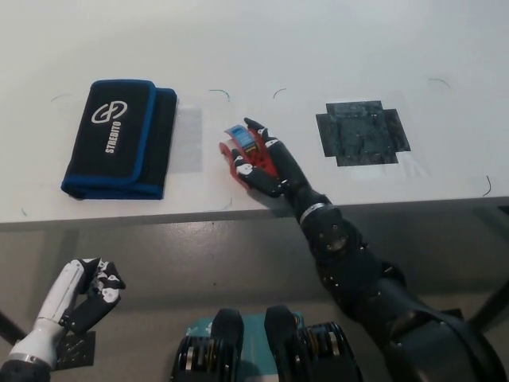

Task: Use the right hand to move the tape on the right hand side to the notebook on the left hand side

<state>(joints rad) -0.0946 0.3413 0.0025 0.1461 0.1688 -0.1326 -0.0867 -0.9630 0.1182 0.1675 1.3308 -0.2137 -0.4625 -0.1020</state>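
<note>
My black right hand [262,161] is shut on the red tape dispenser with a blue roll [241,148], held just above the white table between the two marks. The black notebook case with blue trim [119,137] lies flat at the table's left, roughly a hand's width left of the tape. My white left hand [86,296] hangs low at the lower left, below the table edge, fingers curled on nothing.
A dark square patch [362,131] marks the table at the right, where the tape stood. A pale rectangular patch [189,139] lies just right of the notebook. The table's front edge [159,216] runs across below my right hand.
</note>
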